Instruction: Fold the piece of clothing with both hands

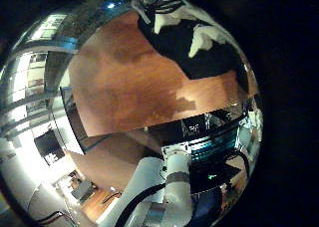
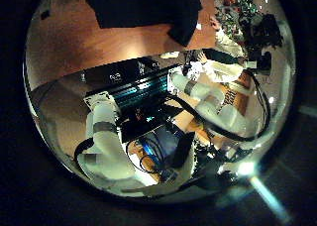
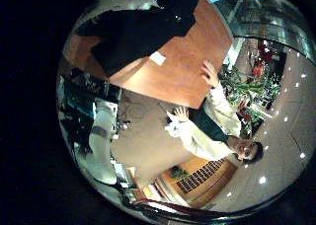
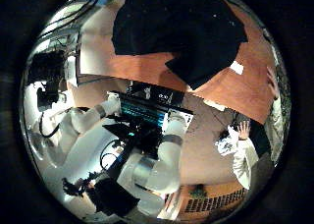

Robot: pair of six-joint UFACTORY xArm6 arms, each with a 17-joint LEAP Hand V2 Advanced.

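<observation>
A dark piece of clothing (image 4: 182,32) lies spread on a wooden table (image 4: 103,47) in the right thumb side palm view, with one part folded over near its edge. It also shows in the right little finger side palm view (image 3: 138,28), the left thumb side palm view (image 2: 139,8) and the left little finger side palm view (image 1: 194,38), where the hand's light fingers show in front of it.
A small light tag (image 4: 236,68) lies on the table beside the clothing's corner; it also shows in the right little finger side palm view (image 3: 158,58). Bare table top (image 1: 120,88) stretches beside the clothing. The table edge (image 2: 109,67) faces the arms' side.
</observation>
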